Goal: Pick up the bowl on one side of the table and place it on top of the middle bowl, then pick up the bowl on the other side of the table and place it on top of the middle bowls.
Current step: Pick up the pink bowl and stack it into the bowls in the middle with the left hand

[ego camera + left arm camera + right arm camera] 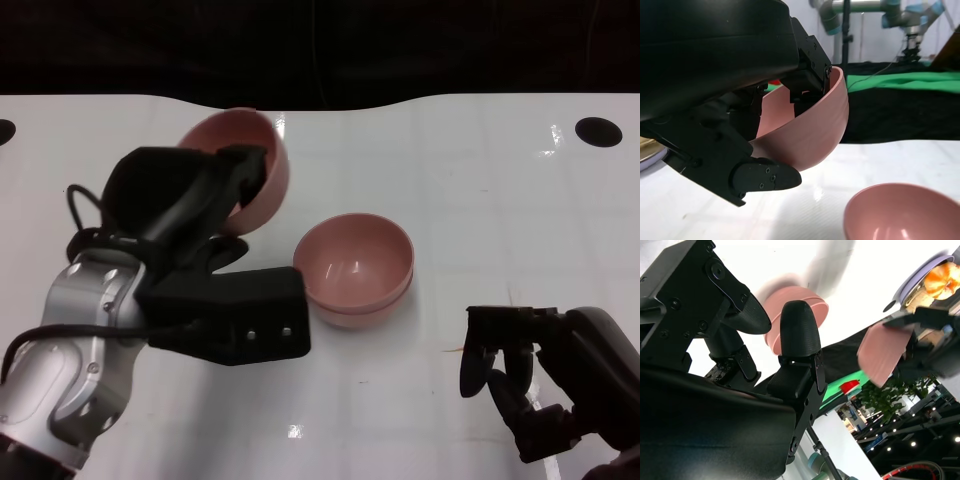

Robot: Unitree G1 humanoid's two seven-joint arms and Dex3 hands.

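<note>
The left hand (190,215) is gripping a tilted pink bowl (250,160) by its rim, fingers closed on it, above the desk (480,180) beside the middle stack (355,270), which apparently is already holding two bowls, while the right hand (540,380) is hovering empty with fingers loosely curled.

Held bowl (883,356) motion-blurred, hand-occluded

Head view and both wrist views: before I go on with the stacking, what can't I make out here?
- Held bowl: head view, the left hand covers its near rim, so the grip is hidden there.
- Middle bowls: cut off by the edge in the left wrist view.
- Right hand: cut off at the head view's lower edge.
- Right wrist view: held bowl blurred.
</note>
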